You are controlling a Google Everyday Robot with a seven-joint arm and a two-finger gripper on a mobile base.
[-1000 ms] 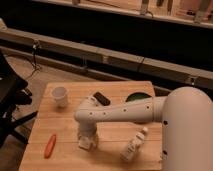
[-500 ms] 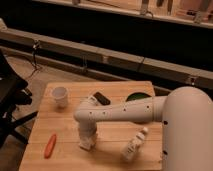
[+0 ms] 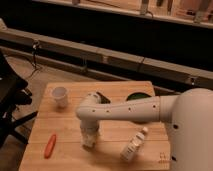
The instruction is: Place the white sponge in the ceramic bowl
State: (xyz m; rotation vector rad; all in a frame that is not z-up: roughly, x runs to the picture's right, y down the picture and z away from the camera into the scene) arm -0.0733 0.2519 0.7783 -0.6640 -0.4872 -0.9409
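My gripper (image 3: pixel 89 138) hangs straight down from the white arm and reaches the wooden table (image 3: pixel 65 155) near its front middle. The white sponge does not show as a separate thing; a pale shape at the gripper's tip may be it, but I cannot tell. The ceramic bowl (image 3: pixel 137 97) is green and glossy. It stands at the back right of the table, partly hidden behind my forearm, well to the right of and behind the gripper.
A white cup (image 3: pixel 60 96) stands at the back left. An orange carrot (image 3: pixel 50 145) lies at the front left. A black remote (image 3: pixel 103 97) lies behind my arm. A pale bottle (image 3: pixel 135 145) lies at the front right. A dark chair (image 3: pixel 10 100) is left of the table.
The gripper has shifted slightly to the right over the table. Nothing else has moved.
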